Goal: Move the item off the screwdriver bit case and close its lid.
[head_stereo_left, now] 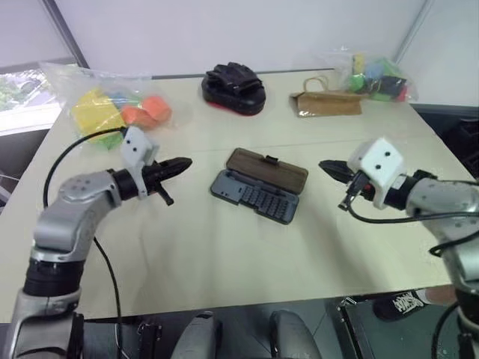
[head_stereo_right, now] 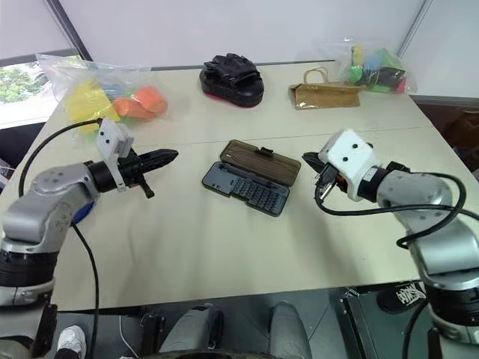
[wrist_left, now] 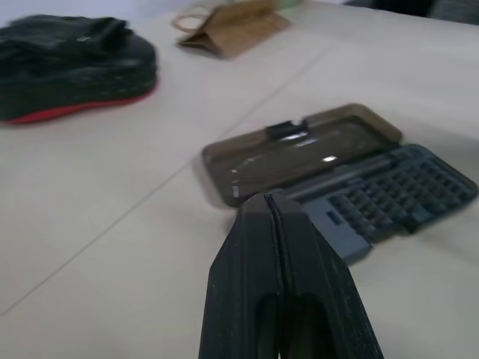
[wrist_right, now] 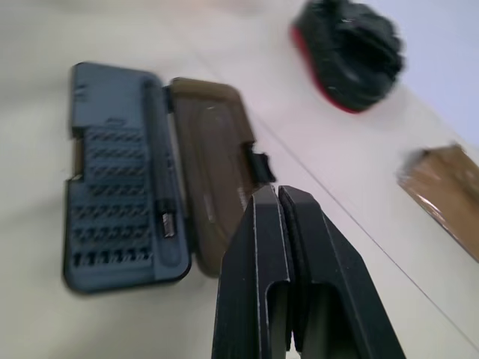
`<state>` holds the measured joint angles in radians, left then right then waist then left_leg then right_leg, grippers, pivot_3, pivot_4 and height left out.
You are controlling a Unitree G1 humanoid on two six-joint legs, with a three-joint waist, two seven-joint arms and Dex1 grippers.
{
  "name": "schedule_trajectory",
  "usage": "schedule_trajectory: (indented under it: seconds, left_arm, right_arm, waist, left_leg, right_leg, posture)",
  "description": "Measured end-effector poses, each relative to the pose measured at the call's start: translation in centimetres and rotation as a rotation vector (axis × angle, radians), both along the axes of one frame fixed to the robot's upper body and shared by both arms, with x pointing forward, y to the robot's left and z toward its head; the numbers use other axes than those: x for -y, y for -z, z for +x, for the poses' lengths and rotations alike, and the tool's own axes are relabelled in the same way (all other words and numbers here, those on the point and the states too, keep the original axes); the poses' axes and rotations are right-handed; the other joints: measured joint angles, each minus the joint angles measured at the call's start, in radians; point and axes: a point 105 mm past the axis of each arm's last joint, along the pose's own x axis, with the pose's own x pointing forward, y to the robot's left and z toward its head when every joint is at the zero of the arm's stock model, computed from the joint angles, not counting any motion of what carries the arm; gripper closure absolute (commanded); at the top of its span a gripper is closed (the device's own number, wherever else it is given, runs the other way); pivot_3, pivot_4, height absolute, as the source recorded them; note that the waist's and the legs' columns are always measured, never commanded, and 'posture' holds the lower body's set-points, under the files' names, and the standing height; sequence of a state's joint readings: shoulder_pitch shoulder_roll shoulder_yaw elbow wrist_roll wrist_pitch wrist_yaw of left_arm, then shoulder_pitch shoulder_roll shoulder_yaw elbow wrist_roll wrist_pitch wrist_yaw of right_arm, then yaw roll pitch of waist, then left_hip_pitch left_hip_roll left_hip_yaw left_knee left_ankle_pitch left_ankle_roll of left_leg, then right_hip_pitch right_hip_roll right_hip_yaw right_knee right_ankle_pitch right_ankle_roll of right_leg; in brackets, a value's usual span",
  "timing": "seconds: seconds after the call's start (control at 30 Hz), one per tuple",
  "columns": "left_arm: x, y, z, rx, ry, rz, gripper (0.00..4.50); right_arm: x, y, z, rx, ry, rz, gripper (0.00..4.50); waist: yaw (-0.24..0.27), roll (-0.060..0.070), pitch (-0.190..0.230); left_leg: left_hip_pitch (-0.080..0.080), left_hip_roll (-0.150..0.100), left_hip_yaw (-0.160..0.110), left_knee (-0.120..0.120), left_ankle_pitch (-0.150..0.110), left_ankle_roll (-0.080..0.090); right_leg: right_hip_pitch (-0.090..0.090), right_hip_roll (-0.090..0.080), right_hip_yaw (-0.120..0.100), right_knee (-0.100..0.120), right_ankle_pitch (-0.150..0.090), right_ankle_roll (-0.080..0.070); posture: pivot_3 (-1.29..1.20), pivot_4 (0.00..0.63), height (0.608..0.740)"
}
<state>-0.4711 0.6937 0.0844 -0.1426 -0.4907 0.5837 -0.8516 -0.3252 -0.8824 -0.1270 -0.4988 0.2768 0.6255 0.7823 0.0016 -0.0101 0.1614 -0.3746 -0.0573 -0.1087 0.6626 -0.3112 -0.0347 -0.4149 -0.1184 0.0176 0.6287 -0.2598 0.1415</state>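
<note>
The screwdriver bit case (head_stereo_left: 257, 196) lies with its lid (head_stereo_left: 268, 168) open between the closed, empty left gripper (head_stereo_left: 183, 163) and right gripper (head_stereo_left: 323, 166).

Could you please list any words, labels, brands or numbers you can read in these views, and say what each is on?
None can be read.
The screwdriver bit case and its lid: no legible marking.
The brown paper bag: no print visible.
The plastic bags of coloured items: nothing readable.
</note>
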Motion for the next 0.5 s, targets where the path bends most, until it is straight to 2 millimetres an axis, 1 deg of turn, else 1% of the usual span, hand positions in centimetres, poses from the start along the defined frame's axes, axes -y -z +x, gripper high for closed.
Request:
schedule_trajectory:
  seconds: [0.17, 0.3, 0.4, 0.5]
  left_arm:
    - [0.15, 0.44, 0.48, -0.020, 0.019, 0.018, 4.50]
    - [0.44, 0.27, 0.64, -0.019, 0.032, 0.010, 4.50]
    - [0.74, 0.02, 0.70, -0.012, 0.041, 0.002, 4.50]
    - [0.89, 0.15, 0.78, -0.019, 0.045, -0.009, 4.50]
  right_arm:
    - [-0.28, -0.81, 0.38, 0.015, -0.041, 0.001, 4.46]
    - [-0.56, -0.27, 0.45, -0.002, -0.057, -0.010, 4.46]
    - [-0.60, -0.25, 0.43, -0.002, -0.061, -0.011, 4.46]
    - [-0.61, -0.29, 0.44, 0.003, -0.062, -0.012, 4.46]
  waist:
    - [-0.007, 0.000, 0.000]
    - [-0.012, -0.001, 0.000]
    - [-0.013, -0.001, 0.000]
    - [-0.013, -0.001, 0.000]
  left_leg:
    - [0.000, 0.000, -0.001, 0.000, 0.000, 0.000]
    - [-0.001, 0.000, -0.002, 0.000, 0.001, -0.001]
    - [-0.001, 0.000, -0.003, 0.000, 0.003, -0.005]
    - [-0.001, 0.000, -0.003, 0.000, 0.003, -0.005]
  right_leg:
    - [0.000, 0.000, 0.000, 0.000, 0.000, 0.000]
    - [-0.001, 0.000, 0.001, 0.001, 0.000, 0.000]
    - [-0.002, 0.000, 0.001, 0.001, 0.000, 0.000]
    - [-0.002, 0.000, 0.001, 0.001, 0.000, 0.000]
  posture:
    - [0.00, 0.150, 0.740]
    - [0.00, 0.150, 0.740]
    - [0.00, 0.150, 0.740]
    - [0.00, 0.150, 0.740]
